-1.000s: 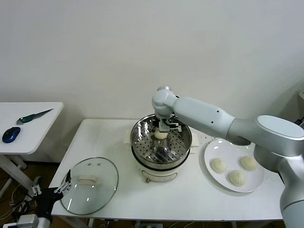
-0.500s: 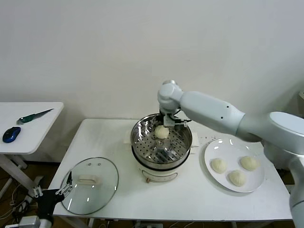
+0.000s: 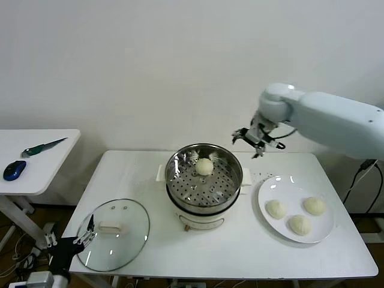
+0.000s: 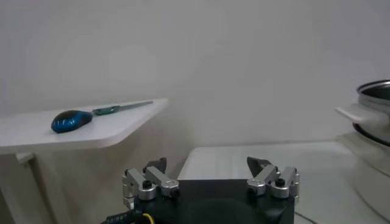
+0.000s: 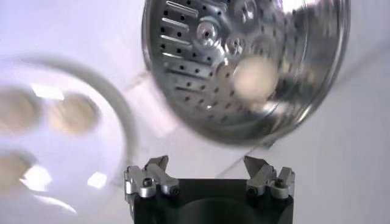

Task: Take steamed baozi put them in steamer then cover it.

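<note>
One cream-white baozi (image 3: 204,167) lies in the steel steamer (image 3: 180,183) on its white pot base, at the table's middle; both also show in the right wrist view, the baozi (image 5: 255,78) inside the steamer (image 5: 183,55). Three more baozi (image 3: 275,209) sit on a white plate (image 3: 324,231) to the right. The glass cover (image 3: 113,233) with its white handle lies flat at the front left. My right gripper (image 3: 256,141) is open and empty, raised above the table between steamer and plate. My left gripper (image 3: 84,233) is open and empty, raised at the table's front left edge beside the cover.
A side table (image 3: 42,162) at the left holds a blue mouse (image 3: 14,170) and a green-handled knife (image 3: 45,146); they also show in the left wrist view, the mouse (image 4: 71,119). A wall stands close behind the table.
My right gripper let go of the baozi in the steamer, rose and swung right toward the plate. The left arm barely moved.
</note>
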{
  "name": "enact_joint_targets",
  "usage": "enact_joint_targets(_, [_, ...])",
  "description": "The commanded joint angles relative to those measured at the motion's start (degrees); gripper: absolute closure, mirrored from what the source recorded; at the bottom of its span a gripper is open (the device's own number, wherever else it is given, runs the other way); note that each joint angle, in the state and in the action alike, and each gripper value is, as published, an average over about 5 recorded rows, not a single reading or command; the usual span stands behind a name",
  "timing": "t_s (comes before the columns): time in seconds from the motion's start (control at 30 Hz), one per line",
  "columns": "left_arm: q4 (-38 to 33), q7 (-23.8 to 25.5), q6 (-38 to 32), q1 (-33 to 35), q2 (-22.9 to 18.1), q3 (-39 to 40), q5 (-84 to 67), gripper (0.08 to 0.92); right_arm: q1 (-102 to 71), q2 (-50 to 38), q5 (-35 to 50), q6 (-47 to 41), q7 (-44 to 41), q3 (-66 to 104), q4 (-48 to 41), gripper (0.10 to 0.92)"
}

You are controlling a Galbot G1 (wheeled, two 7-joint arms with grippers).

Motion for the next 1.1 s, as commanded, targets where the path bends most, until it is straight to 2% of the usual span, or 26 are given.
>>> enact_joint_targets(0.03, [-0.47, 0.05, 0.09, 0.1, -0.07, 0.05, 0.16, 0.177, -3.99, -13.36, 16.74, -15.33, -0.69, -2.45, 1.91, 0.203])
enact_joint_targets(0.2, [-0.5, 0.02, 0.15, 0.21, -0.03, -0.15, 0.27, 0.177, -19.41, -15.86, 7.97, -14.88, -0.77, 9.78, -0.35, 0.203])
enact_joint_targets(0.43, [-0.47, -0.01, 0.25, 0.35, -0.16, -0.3, 0.7, 0.177, -37.87, -12.16, -1.71, -12.83, -0.29, 25.42, -6.74, 0.203])
enact_joint_targets(0.8, [0.42, -0.09, 0.0, 0.8, -0.23, -1.05, 0.57, 0.177, -41.05, -3.53, -5.44, -11.19, 0.31, 29.8, -13.93, 0.203])
enact_joint_targets(1.1, [0.98, -0.11, -0.18, 0.98, -0.36, -1.12, 0.66, 0.177, -40.3, -0.12, -5.56, -10.93, 0.26, 29.49, -16.72, 0.203])
